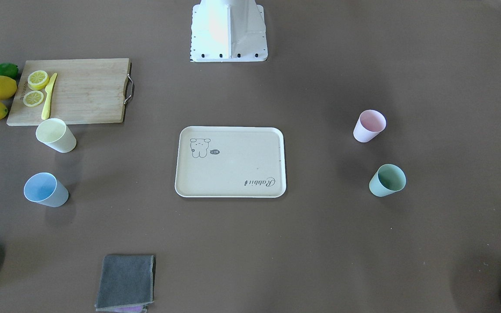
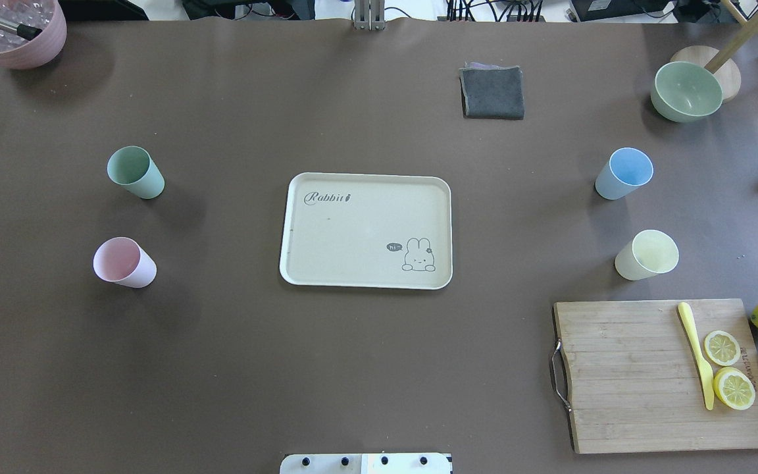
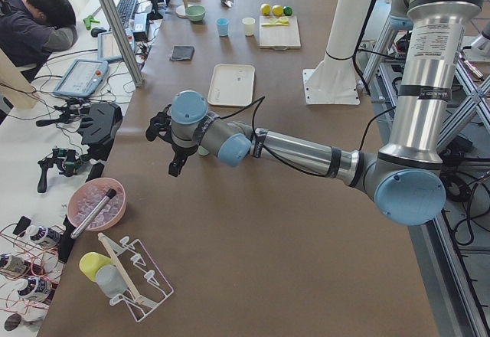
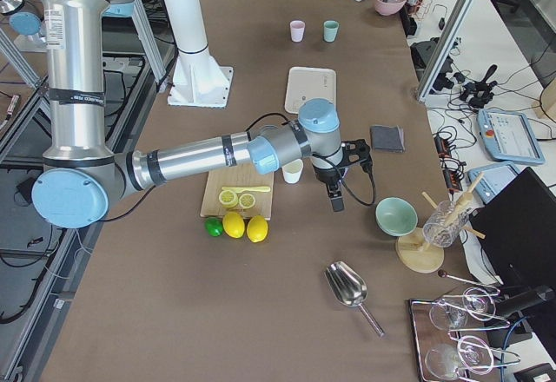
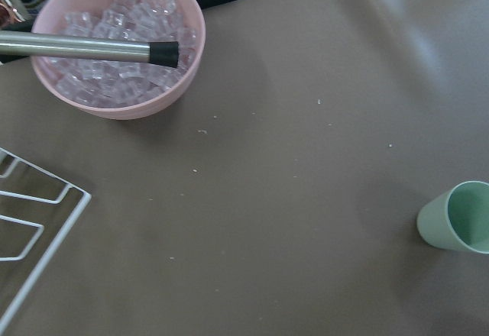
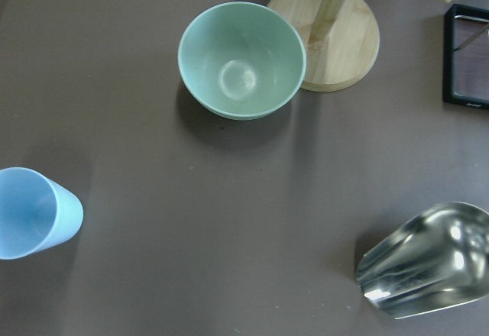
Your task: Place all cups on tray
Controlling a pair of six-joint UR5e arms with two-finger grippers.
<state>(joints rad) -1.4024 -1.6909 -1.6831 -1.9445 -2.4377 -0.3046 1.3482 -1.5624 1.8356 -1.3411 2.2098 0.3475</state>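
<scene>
Front view: the tray point(image 1: 233, 171) lay empty mid-surface point(image 1: 276, 243), with the yellow cup point(image 1: 56, 135) and blue cup point(image 1: 45, 190) on one side and the pink cup point(image 1: 369, 125) and mint cup point(image 1: 387, 180) on the other, all well apart from it.

Side views: the left pincer point(image 3: 173, 153) and right pincer point(image 4: 337, 193) hung near their cups; both were wide open. The first grasp seemed pending and called for a descent. An operator point(image 3: 34, 27) sat at a desk.

The tray point(image 2: 353, 224) sits at the middle of the table point(image 2: 221, 368), straight before me. Well to its left stand the far left cup point(image 2: 135, 172) and, nearer me, the near left cup point(image 2: 124, 262). Well to its right stand the far right cup point(image 2: 624, 173) and the near right cup point(image 2: 646, 255), with the cutting board point(image 2: 629, 382) just nearer me than that last one. A cloth point(image 2: 492, 92) lies behind the tray, rightward.
</scene>
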